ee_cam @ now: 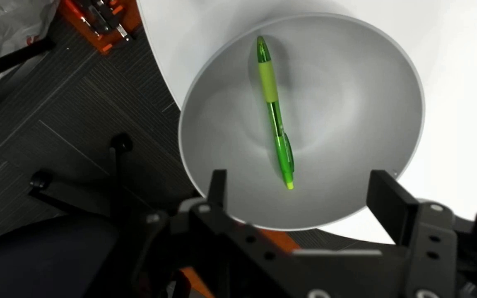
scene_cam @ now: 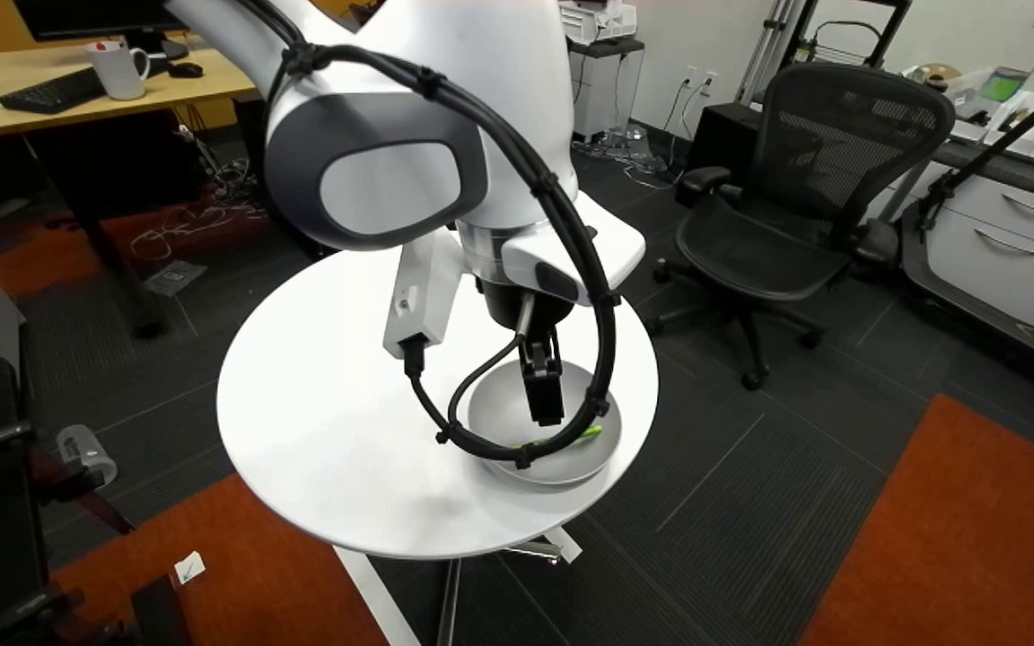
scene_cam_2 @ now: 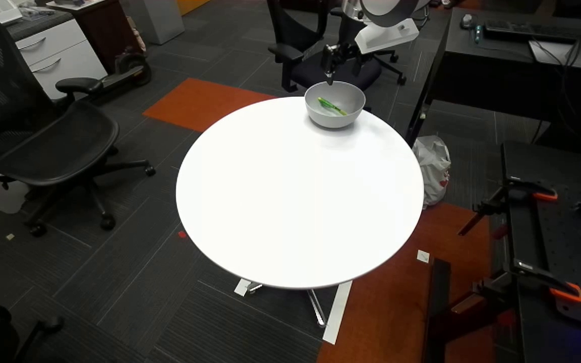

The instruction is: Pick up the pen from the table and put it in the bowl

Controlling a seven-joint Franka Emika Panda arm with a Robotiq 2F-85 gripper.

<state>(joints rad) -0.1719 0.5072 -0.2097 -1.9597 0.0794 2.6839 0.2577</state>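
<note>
The bright green pen (ee_cam: 268, 82) lies inside the grey bowl (ee_cam: 346, 103), tilted against its curved inner wall in the wrist view. The pen also shows in the bowl in both exterior views (scene_cam: 591, 434) (scene_cam_2: 332, 106), partly behind a cable in one of them. The bowl (scene_cam_2: 328, 120) (scene_cam: 503, 404) stands upright near the edge of the round white table (scene_cam_2: 295, 191). My gripper (ee_cam: 298, 176) is open and empty above the bowl, its fingers wide apart and not touching the pen. It also shows in both exterior views (scene_cam: 546, 413) (scene_cam_2: 343, 73).
A black cable loop (scene_cam: 602, 323) hangs from the arm around the gripper. A dark office chair (scene_cam_2: 315, 55) stands just beyond the table edge by the bowl. A mesh chair (scene_cam: 777, 197) and a desk (scene_cam: 230, 76) stand around the table. A plastic bag (scene_cam_2: 431, 169) is below.
</note>
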